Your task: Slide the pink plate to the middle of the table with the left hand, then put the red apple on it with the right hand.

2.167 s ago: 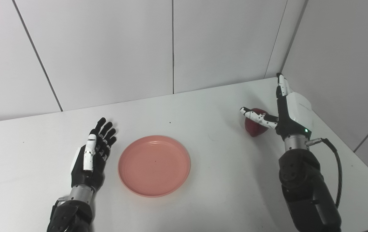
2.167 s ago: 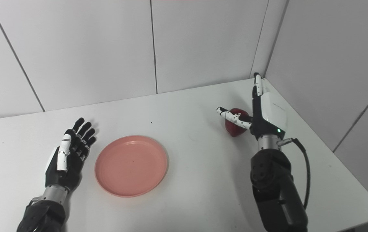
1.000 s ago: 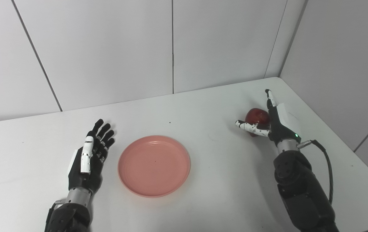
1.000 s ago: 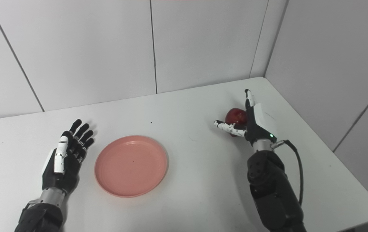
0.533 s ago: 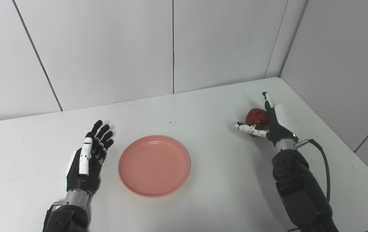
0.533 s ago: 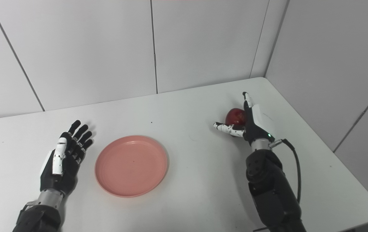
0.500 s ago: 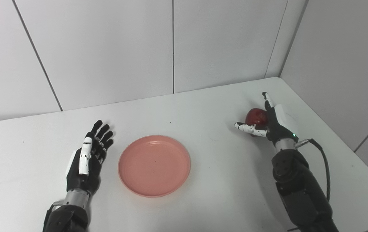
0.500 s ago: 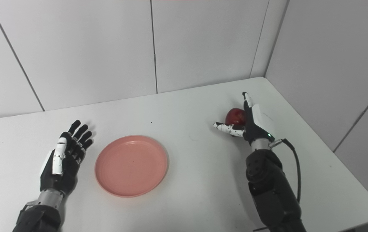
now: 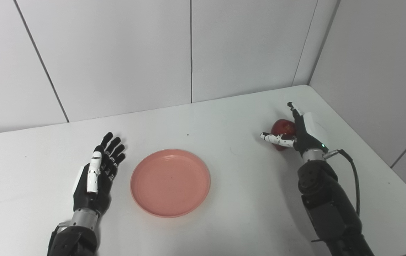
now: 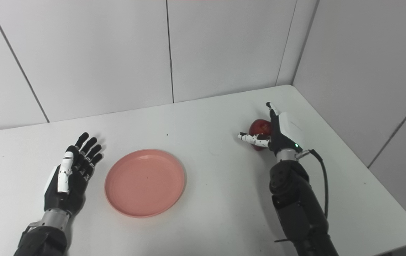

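The right hand (image 9: pixel 297 132) has dropped from above to cup the red apple (image 9: pixel 283 128) — thumb curling in, not yet clamped; pink plate (image 9: pixel 170 182) sits mid-surface, left hand (image 9: pixel 98 174) open beside it — grasp looks imminent

the plate (image 9: pixel 170 182) is plain salmon pink. the apple (image 9: pixel 283 128) is deep glossy red. the desk (image 9: pixel 224 220) is white with a few small dark specks. the left hand (image 9: pixel 96 177) is black with one white finger. the right hand (image 9: pixel 304 132) has a white back, black palm and a white thumb dotted with black. the wall panels (image 9: pixel 117 53) are pale grey with dark seams.
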You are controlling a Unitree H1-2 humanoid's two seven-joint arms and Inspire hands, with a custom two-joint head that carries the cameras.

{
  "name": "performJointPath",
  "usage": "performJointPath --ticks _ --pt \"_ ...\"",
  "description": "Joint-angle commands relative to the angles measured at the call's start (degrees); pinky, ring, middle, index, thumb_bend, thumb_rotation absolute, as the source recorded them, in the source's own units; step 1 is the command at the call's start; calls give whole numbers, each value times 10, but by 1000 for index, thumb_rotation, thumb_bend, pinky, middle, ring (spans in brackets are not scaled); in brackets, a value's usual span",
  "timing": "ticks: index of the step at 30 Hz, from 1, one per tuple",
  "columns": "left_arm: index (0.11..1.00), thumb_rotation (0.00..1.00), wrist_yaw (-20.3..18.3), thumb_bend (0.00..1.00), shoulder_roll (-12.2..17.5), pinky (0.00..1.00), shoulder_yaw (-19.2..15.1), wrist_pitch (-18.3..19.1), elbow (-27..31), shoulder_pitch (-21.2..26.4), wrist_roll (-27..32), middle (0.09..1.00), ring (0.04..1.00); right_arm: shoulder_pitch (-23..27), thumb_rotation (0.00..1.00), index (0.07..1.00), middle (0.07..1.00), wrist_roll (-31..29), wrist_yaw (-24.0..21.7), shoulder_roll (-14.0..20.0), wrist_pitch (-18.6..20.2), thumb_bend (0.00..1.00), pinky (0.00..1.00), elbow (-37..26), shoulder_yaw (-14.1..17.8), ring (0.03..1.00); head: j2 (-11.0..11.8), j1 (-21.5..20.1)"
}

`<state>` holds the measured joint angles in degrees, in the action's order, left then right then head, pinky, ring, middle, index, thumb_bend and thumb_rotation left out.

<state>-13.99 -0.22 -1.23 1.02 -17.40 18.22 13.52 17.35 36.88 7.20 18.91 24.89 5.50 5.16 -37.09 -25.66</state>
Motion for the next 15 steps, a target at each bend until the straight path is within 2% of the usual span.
performJointPath --ticks 1,2,3,5,7,8,9,11,13,15 --pt "922 1000 1 360 11 941 -7 14 -22 -34 4 938 929 20 330 807 581 -1 41 15 -35 994 365 -2 6 499 0 1" --pt "924 1000 1 360 11 939 -6 14 -22 -34 3 938 928 20 290 736 630 -3 49 15 -44 970 465 1 6 567 0 1" --pt "925 1000 0 360 11 939 -6 13 -22 -34 3 938 927 20 251 677 628 -4 57 17 -51 944 490 6 5 572 0 2" --pt "927 1000 0 361 11 942 -6 14 -22 -35 3 940 929 21 183 598 580 -7 65 20 -58 901 455 14 3 525 -1 2" --pt "928 1000 0 362 11 943 -6 15 -21 -35 4 941 929 23 160 575 565 -7 69 23 -61 888 440 22 -1 509 -1 3" --pt "927 1000 0 362 11 941 -6 16 -21 -35 3 940 928 23 150 522 543 -7 71 25 -61 673 414 26 -3 484 -1 3" --pt "926 1000 1 362 10 940 -6 17 -20 -35 4 940 928 24 145 500 529 -8 71 26 -60 585 396 28 -5 467 -2 4" --pt "928 1000 1 362 10 942 -6 19 -18 -36 3 941 929 25 139 486 498 -7 72 29 -59 533 346 32 -10 425 -2 6" --pt "929 1000 1 362 10 945 -5 18 -20 -35 4 942 931 26 136 484 484 -7 71 31 -54 526 319 33 -15 405 -2 6" --pt "929 1000 1 362 10 948 -5 15 -24 -34 3 942 933 27 37 495 455 -8 67 33 -47 530 281 32 -18 371 -2 7"
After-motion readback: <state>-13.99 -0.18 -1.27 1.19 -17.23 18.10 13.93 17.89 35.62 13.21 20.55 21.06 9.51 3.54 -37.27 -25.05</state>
